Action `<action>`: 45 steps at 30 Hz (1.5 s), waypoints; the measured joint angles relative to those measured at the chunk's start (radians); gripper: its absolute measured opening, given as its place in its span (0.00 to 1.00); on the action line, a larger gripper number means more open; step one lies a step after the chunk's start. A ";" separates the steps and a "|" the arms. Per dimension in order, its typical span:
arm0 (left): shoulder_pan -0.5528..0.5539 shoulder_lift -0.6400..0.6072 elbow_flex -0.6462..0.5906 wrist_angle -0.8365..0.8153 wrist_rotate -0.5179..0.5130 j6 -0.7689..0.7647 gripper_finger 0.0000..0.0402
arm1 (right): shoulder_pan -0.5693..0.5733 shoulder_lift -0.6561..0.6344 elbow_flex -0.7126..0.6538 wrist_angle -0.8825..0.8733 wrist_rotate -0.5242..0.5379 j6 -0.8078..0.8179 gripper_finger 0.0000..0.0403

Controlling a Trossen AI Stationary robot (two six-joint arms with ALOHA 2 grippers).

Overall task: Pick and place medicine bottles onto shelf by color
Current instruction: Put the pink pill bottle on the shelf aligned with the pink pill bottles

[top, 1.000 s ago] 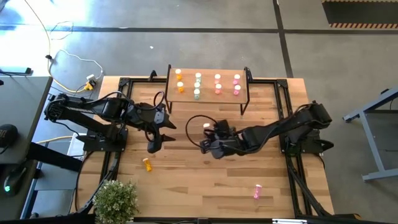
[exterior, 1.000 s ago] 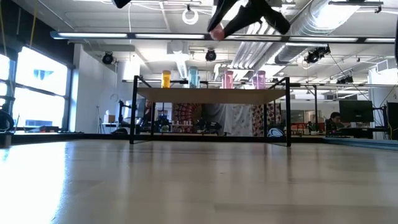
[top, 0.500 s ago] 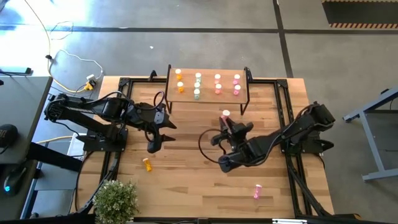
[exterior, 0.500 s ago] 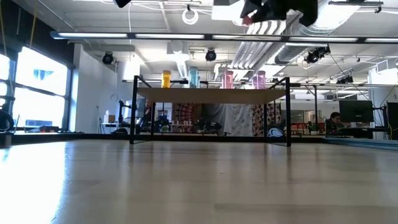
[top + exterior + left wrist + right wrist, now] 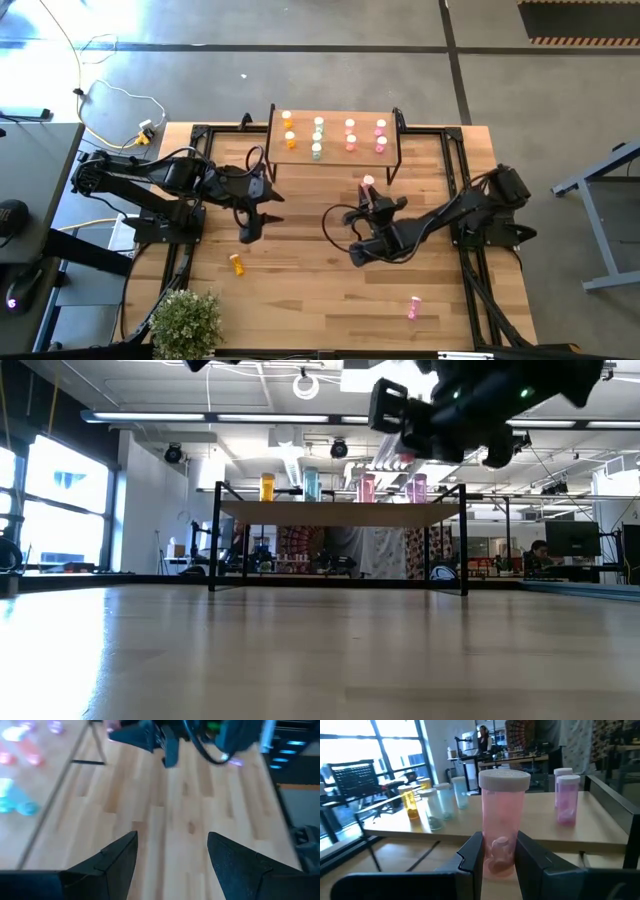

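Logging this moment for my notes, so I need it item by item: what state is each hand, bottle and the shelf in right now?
Right hand: shut on the salmon bottle, raised near the shelf.
Salmon bottle: upright, capped, off the table.
Left hand: open, empty.
Shelf: holds nine upright bottles in four colour columns.
Orange bottle: lying on the table.
Pink bottle: on the table, not yet shelved.

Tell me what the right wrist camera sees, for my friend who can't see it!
The right gripper holds a salmon-pink bottle with a pale cap upright between its two dark fingers. Behind it is the wooden shelf with orange, pale green and magenta bottles standing on it.
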 joint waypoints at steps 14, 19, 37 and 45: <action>0.003 0.000 0.000 0.007 -0.236 0.068 0.57 | -0.149 0.038 0.010 0.061 -0.002 -0.131 0.18; 0.003 0.000 0.000 0.009 -0.324 0.087 0.57 | -0.198 0.062 0.010 0.143 -0.049 -0.170 0.18; 0.003 0.000 0.000 0.007 -0.345 0.095 0.57 | -0.250 0.063 -0.016 0.513 -0.194 -0.599 0.18; 0.003 0.000 0.000 0.007 -0.345 0.095 0.57 | -0.268 0.062 -0.030 0.574 -0.231 -0.638 0.18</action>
